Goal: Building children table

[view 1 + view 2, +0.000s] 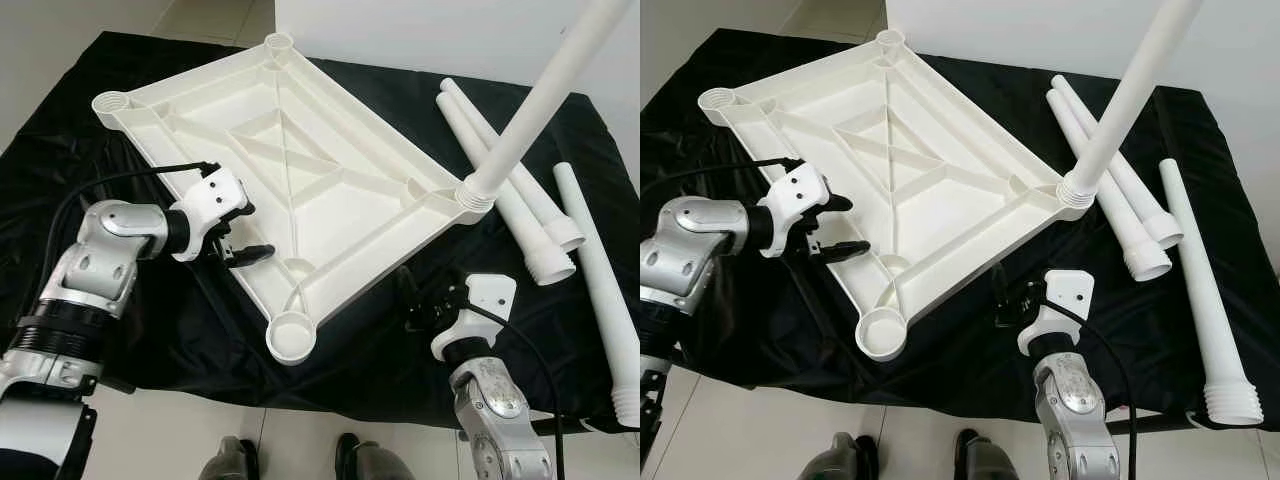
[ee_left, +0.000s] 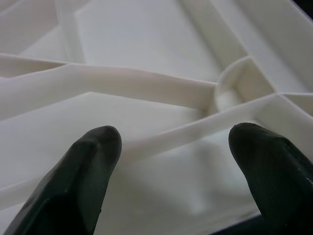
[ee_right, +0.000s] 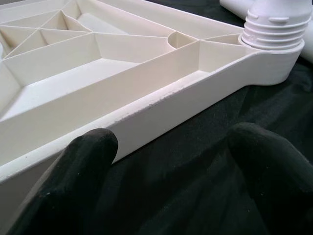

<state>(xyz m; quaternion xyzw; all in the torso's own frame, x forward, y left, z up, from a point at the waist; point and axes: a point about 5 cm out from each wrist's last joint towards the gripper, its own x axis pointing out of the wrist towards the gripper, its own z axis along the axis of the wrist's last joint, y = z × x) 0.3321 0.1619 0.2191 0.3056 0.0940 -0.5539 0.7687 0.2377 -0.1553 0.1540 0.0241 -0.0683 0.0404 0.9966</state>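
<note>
White plastic tabletop (image 1: 290, 170) lay upside down, ribbed underside up, on a black cloth (image 1: 70, 130) covering the work surface, turned diagonally, with round leg sockets at its corners. One white leg (image 1: 545, 95) stood screwed into the corner socket on the robot's right, leaning up and away out of the picture. Near socket (image 1: 291, 336) empty, hanging close to the cloth's front edge; the two far sockets empty too. Three loose legs (image 1: 520, 195) lay on the cloth to the right of the top, two side by side and touching, the third (image 1: 600, 290) a bit apart, nearer the right edge.

Left gripper (image 1: 238, 238) sat at the tabletop's left long edge, fingers spread wide, one above the rim, one lower; left wrist view showed both fingertips (image 2: 93, 147) over the ribbed underside, nothing pinched between them. Right gripper (image 1: 412, 300) hovered over the cloth just beside the near right edge of the top, fingers (image 3: 93, 147) wide apart, empty, pointed at the side wall below the fitted leg's threaded base. A person's feet (image 1: 230, 462) visible on pale floor below.
</note>
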